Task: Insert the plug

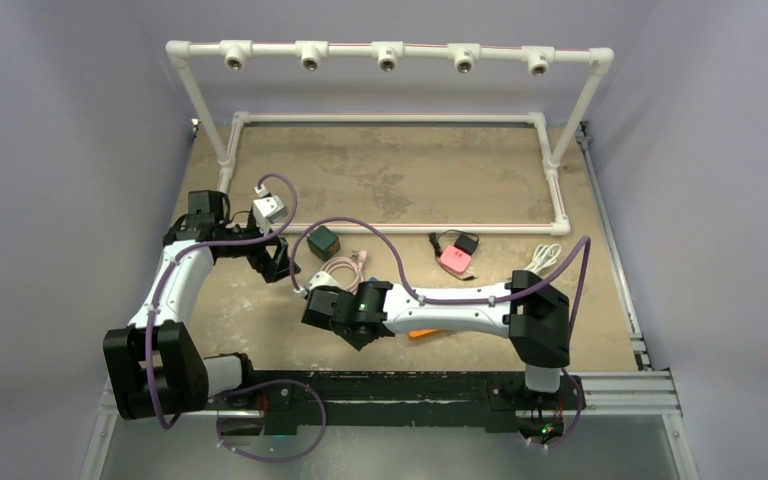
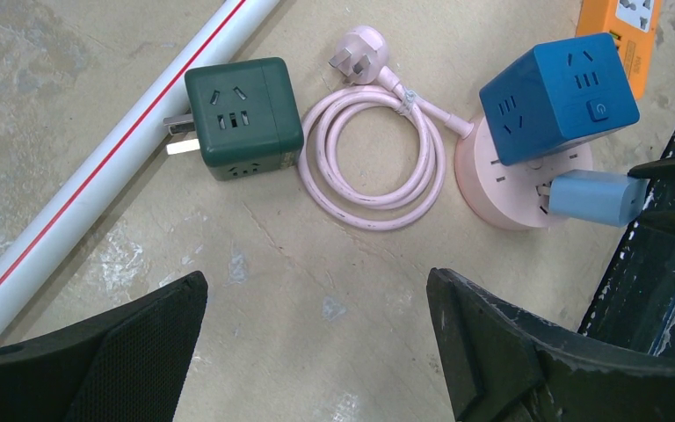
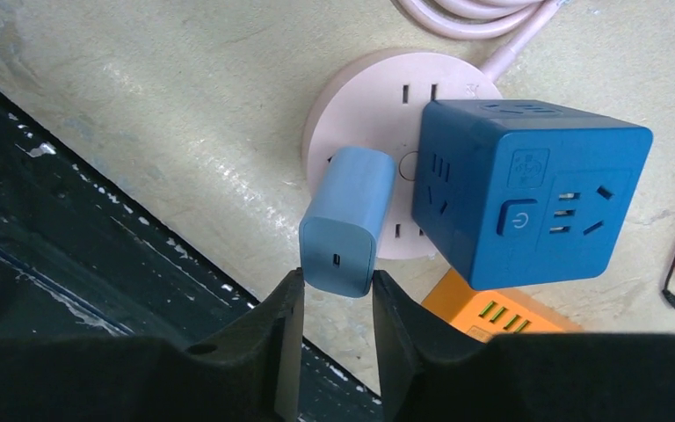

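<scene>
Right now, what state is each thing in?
Charger, held tilted at pink hub, gripped.
Blue cube, standing on the hub.
Green cube, unplugged, prongs bare.
Pink cord, coiled, plug loose.
Left hand, open, empty.
Right hand, shut on charger.

smooth plastics on a rough, blotchy table
the light blue plug (image 3: pixel 343 220) is smooth matt plastic; the round pink socket base (image 3: pixel 352 105), blue cube (image 3: pixel 527 189) and green cube (image 2: pixel 243 119) look like satin plastic; the pink cable (image 2: pixel 373 158) is rubbery, faintly glossy; the white pipe (image 2: pixel 114 167) is smooth plastic; the table (image 2: pixel 316 264) is rough, stained, chalky.
</scene>
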`<action>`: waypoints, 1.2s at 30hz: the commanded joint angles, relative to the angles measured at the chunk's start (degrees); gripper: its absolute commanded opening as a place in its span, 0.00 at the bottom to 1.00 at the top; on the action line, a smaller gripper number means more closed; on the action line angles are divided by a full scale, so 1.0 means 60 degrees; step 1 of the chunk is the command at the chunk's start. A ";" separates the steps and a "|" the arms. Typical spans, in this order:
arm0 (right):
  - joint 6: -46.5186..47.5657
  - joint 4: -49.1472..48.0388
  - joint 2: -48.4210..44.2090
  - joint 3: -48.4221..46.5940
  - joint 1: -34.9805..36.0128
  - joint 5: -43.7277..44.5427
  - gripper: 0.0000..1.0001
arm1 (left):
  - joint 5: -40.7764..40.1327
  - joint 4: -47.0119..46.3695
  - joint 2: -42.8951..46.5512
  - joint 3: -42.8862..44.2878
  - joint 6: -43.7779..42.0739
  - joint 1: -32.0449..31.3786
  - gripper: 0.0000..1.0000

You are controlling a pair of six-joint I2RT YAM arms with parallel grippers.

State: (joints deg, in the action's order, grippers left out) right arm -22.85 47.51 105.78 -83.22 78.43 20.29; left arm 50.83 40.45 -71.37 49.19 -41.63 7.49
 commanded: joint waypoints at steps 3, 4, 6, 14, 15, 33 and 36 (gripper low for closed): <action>0.0198 -0.0330 -0.0416 0.0033 0.0060 0.0544 0.28 | 0.0370 0.0064 0.0220 0.0359 -0.0190 0.0031 0.94; 0.0266 -0.0322 -0.0397 -0.0003 0.0065 0.0531 0.27 | 0.0399 0.0066 0.0221 0.0355 -0.0195 0.0027 0.94; 0.0405 -0.0272 -0.0321 -0.0074 0.0075 0.0570 0.26 | 0.0452 0.0073 0.0221 0.0348 -0.0190 0.0029 0.94; 0.0835 -0.0202 -0.0171 -0.0158 0.0046 0.0905 0.26 | 0.0857 0.0801 0.0150 0.0350 -0.0919 0.0039 0.94; 0.0861 -0.0186 -0.0169 -0.0195 0.0026 0.0960 0.28 | 0.0989 0.0986 0.0117 0.0356 -0.1107 0.0037 0.94; 0.1021 -0.0864 -0.0602 0.0106 -0.0450 0.1271 0.35 | 0.1575 -0.0578 0.0539 -0.0773 0.0072 -0.1176 0.97; 0.1095 -0.0914 -0.0662 0.0150 -0.0549 0.1285 0.35 | 0.1725 0.0099 0.0503 -0.0703 -0.0576 -0.1175 0.97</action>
State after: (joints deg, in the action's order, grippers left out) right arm -17.41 44.40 105.21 -82.94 76.44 24.99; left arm 58.37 39.97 -69.14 44.73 -43.44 0.58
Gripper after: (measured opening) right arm 0.348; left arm 0.967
